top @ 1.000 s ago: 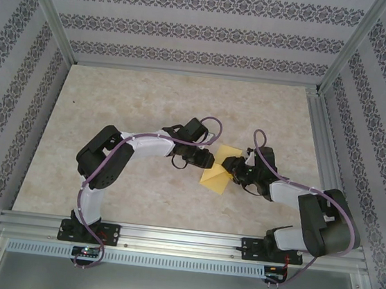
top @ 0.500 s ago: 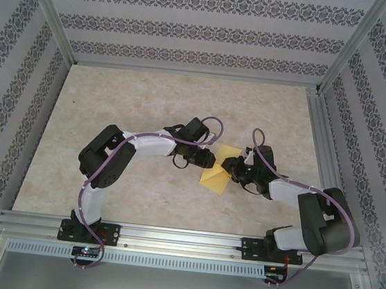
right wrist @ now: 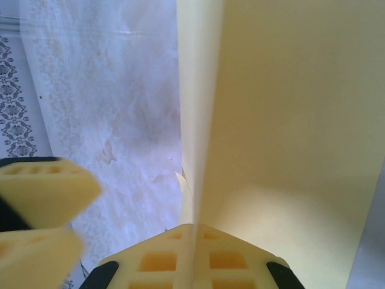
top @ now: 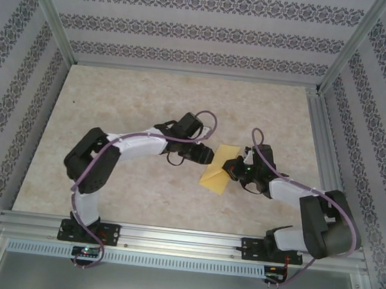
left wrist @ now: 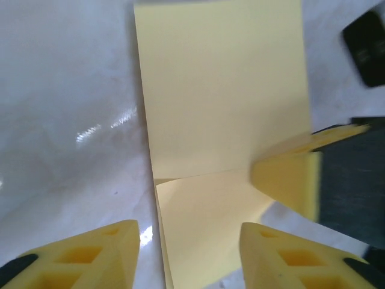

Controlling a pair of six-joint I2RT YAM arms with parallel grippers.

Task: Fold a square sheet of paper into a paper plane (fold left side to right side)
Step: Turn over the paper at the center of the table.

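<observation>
right end effector clenched on the folded sheet of paper; left end effector released, astride the sheet's edge.

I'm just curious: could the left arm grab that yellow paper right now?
Probably yes: the left gripper is open right over the paper, with nothing between them; the right gripper pinches another edge.

A pale, marbled beige table carries a thin, matte yellow-orange sheet of paper, folded over, lying slightly right of its centre.
</observation>
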